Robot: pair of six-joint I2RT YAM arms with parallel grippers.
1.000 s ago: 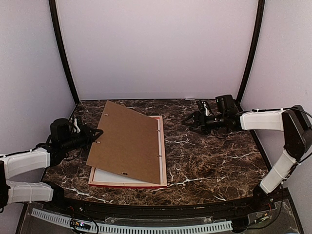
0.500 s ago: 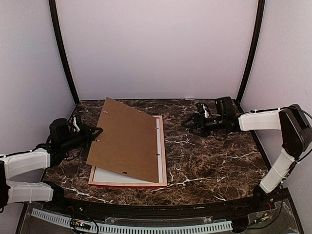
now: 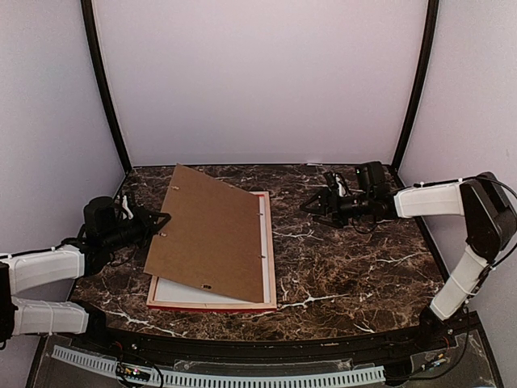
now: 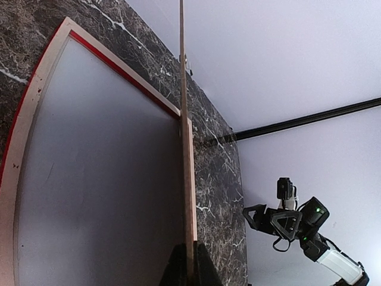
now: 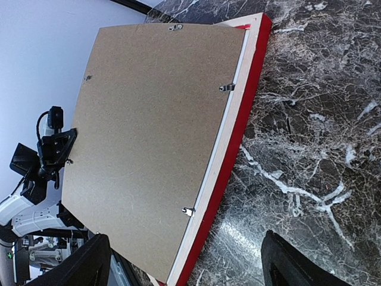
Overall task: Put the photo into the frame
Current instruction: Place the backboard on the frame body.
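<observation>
Lying back-side up on the marble table (image 3: 355, 259), the frame (image 3: 269, 242) sits toward 9 o'clock of the tabletop's middle, with a pale sheet (image 3: 182, 293) showing inside it. The left gripper (image 3: 163, 220) pinches the brown backing board (image 3: 212, 234) at its 9 o'clock edge, that side raised, the 3 o'clock edge down by the frame's rail. The right gripper (image 3: 309, 204) hangs at the frame's 2 o'clock, fingers spread, holding nothing.

This is looking like a robotics lab booth: plain pale walls (image 3: 258, 81) are enclosing the marble-patterned table (image 3: 355, 267), black poles (image 3: 103, 89) standing at its far corners. A slotted white strip (image 3: 242, 377) is running along its near edge.
</observation>
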